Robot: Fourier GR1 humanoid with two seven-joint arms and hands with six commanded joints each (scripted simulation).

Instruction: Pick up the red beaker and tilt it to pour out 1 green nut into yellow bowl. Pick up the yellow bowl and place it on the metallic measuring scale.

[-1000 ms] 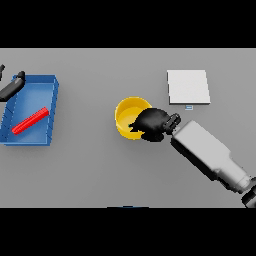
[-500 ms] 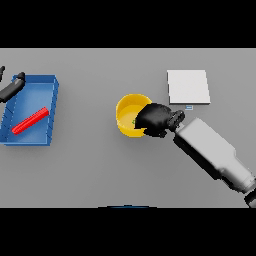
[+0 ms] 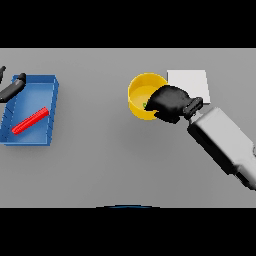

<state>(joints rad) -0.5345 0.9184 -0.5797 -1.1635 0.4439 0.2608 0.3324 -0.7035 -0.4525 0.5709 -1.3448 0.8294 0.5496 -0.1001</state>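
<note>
While curled round the rim of the yellow bowl (image 3: 141,95), right hand (image 3: 170,102) grips it beside the scale (image 3: 192,82). Green nut (image 3: 145,105) inside. Left hand (image 3: 11,87), fingers unclear, over blue tray (image 3: 50,112) holding red beaker (image 3: 31,120).

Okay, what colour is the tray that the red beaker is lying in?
Blue. The tray shows clearly in the head view, holding the red beaker.

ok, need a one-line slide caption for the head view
Right hand grips the yellow bowl beside the metallic scale; red beaker lies in the blue tray, left hand at its edge.
</note>
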